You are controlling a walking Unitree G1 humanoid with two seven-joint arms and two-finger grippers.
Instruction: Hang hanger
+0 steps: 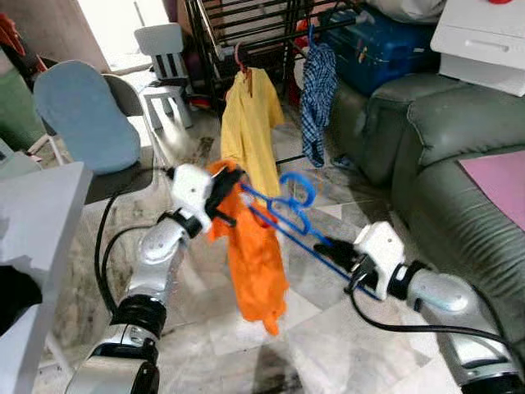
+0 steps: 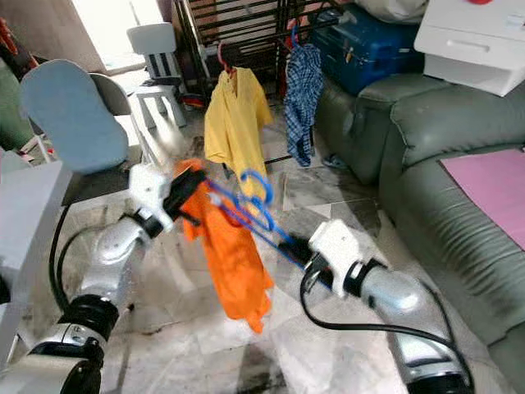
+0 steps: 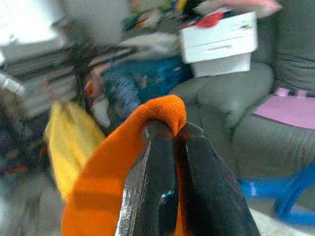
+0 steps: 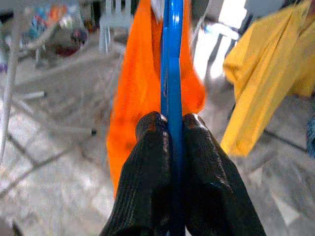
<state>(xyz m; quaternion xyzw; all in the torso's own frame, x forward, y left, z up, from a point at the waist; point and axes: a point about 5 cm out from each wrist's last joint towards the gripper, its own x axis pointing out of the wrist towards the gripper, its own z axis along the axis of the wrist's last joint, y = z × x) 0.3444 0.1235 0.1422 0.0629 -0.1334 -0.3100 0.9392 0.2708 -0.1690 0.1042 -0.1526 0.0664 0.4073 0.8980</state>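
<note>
The blue hanger [image 1: 283, 215] looked light and stiff, its thin plastic bar probably slippery; the orange shirt [image 1: 254, 254] on it was soft and limp. It hung in mid-air above the tiled floor [image 1: 328, 328], short of the black drying rack [image 1: 246, 33]. The right gripper [image 4: 170, 129] had its fingers clamped on the bar's end, a sound hold; the left gripper [image 3: 170, 135] pinched the shirt's cloth.

**The count, from where I stand**

Three garments up — one orange shirt [image 1: 256, 254] on my hanger, one yellow shirt [image 1: 250, 123] and one blue checked shirt [image 1: 316, 90] on the rack. Two blue hangers [image 1: 287, 213]. Two grippers of mine — left gripper [image 1: 227, 187], right gripper [image 1: 338, 249]. One white chair [image 1: 164, 66], one green sofa [image 1: 443, 148], one blue suitcase [image 1: 381, 49].
</note>
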